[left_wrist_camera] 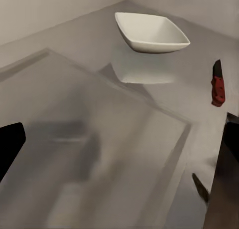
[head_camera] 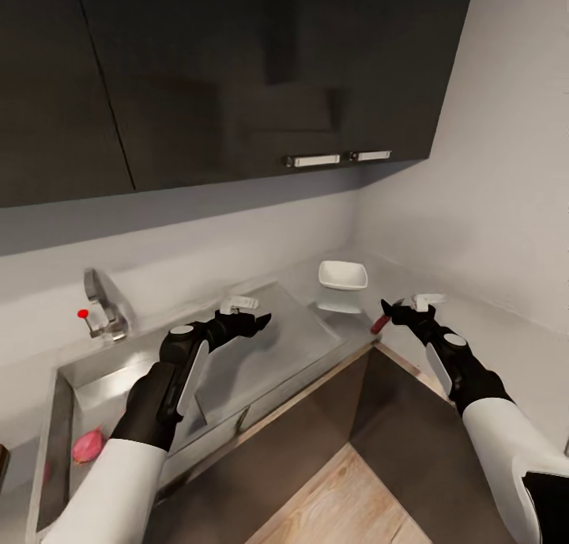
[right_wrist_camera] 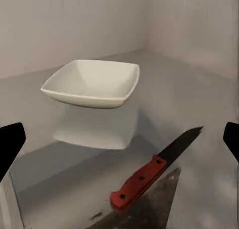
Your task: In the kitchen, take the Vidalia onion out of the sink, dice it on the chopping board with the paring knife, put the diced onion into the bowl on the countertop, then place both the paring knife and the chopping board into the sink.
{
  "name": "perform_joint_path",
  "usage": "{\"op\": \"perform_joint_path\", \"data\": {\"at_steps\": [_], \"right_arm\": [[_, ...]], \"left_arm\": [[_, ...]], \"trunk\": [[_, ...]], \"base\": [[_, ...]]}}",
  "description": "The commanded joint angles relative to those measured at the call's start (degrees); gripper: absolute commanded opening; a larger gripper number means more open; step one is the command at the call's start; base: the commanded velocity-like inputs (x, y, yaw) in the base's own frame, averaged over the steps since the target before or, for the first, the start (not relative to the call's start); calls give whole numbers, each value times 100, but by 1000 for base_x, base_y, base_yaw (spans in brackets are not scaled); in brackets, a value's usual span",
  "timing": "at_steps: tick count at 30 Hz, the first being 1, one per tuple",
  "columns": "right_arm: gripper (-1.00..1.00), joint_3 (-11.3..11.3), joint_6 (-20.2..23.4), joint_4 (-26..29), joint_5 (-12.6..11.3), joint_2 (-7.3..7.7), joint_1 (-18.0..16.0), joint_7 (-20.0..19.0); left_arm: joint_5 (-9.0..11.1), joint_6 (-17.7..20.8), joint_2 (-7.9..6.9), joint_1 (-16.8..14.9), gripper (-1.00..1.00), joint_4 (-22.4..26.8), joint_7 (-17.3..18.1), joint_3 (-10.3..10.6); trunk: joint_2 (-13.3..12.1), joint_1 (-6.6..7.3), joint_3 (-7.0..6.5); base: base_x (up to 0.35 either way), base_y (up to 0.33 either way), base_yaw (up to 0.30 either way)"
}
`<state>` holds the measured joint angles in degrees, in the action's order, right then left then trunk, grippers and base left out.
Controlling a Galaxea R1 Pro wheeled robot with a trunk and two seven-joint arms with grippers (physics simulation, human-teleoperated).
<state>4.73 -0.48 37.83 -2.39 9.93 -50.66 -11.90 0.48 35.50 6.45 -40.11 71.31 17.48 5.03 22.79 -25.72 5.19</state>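
Paring knife [right_wrist_camera: 149,176] lies flat on countertop [right_wrist_camera: 199,89], blade toward the corner wall.

Grey countertop [head_camera: 506,346] carries bowl [head_camera: 342,275], paring knife [head_camera: 380,323].

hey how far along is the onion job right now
Nothing looks done: the onion lies in the sink, the bowl is empty. In hand: the open right gripper is not yet at the paring knife on the countertop. Taking out, dicing, clearing away remain.
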Motion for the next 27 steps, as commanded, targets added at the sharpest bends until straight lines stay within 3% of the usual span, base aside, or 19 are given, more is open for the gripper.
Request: {"op": "perform_joint_path", "data": {"at_steps": [1, 16, 27], "right_arm": [[100, 18, -6, -4, -25, -1, -5, -41], [100, 10, -13, -4, -25, -35, -5, -44], [100, 10, -13, -4, -25, -87, -5, -43]], "left_arm": [[5, 36, 4, -6, 100, 6, 16, -8], [5, 20, 2, -6, 100, 7, 9, -11], [5, 18, -3, -6, 100, 7, 10, -11]], "trunk": [[12, -6, 13], [12, -6, 13], [12, -6, 13]], "base": [[268, -208, -8], [255, -218, -1], [46, -85, 33]]}}
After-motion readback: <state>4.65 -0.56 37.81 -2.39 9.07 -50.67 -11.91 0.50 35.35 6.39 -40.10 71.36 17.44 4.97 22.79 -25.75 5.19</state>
